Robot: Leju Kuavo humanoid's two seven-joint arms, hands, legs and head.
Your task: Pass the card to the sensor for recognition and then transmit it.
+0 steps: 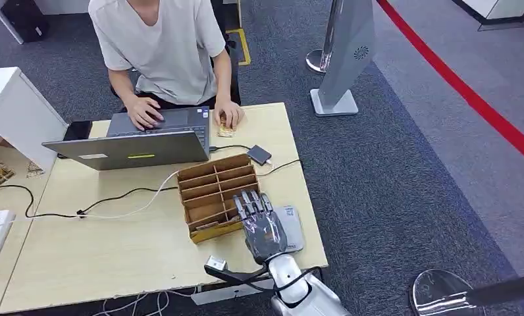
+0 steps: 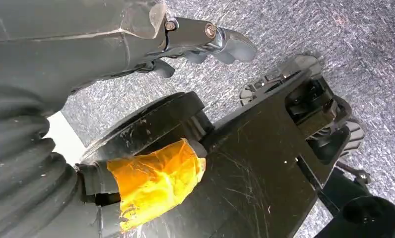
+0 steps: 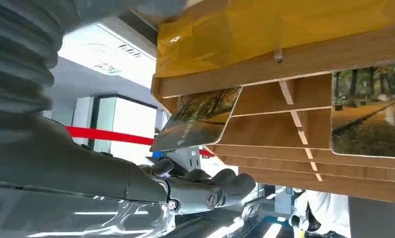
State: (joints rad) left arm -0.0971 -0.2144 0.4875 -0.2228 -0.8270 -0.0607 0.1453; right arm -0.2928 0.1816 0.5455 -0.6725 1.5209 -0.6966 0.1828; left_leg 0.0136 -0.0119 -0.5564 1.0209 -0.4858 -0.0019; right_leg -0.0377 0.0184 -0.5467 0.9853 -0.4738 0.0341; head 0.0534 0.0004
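Over wooden organizer (image 1: 214, 191) | right hand (image 1: 261, 227) fingers (image 1: 249, 205) hide card slots

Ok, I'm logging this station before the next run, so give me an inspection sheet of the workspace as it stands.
Surface: light wooden table, sound as far as seen.
Job's things: wooden slotted card rack near the right edge; a scenic card leans out of a slot; small dark sensor box behind the rack.
Clutter: open laptop in use by a seated person; white box at left.
Hands: right hand reaches over the rack, fingers extended, holding nothing; left hand hangs over carpet.
Cables: black and white leads cross the table.
Surroundings: grey carpet, red barrier belt, stanchion base.
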